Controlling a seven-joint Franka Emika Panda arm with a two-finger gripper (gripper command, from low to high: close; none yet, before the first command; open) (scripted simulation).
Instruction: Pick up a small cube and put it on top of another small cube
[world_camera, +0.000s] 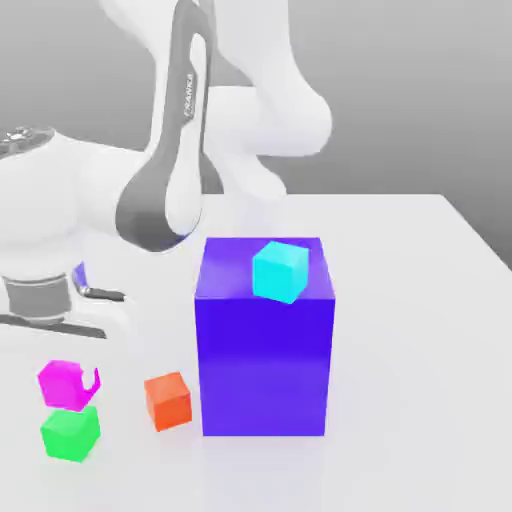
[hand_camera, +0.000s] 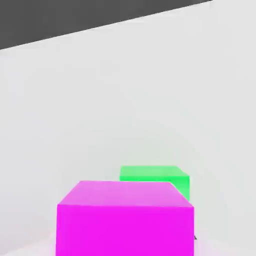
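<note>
Open white table (world_camera: 420, 330) on exterior view's right of tall blue-purple block (world_camera: 265, 350) | cyan cube (world_camera: 280, 271) atop block | orange-red cube (world_camera: 168, 400) just beside block, near green cube (world_camera: 70, 433) | magenta cube (world_camera: 62, 383) directly above green, possibly touching | arm body crowding upper left.

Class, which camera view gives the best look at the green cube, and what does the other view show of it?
The exterior view: the green cube shows whole, with the magenta cube right above it, touching or nearly so. The hand view shows part of the green cube; the magenta cube covers the rest.
</note>
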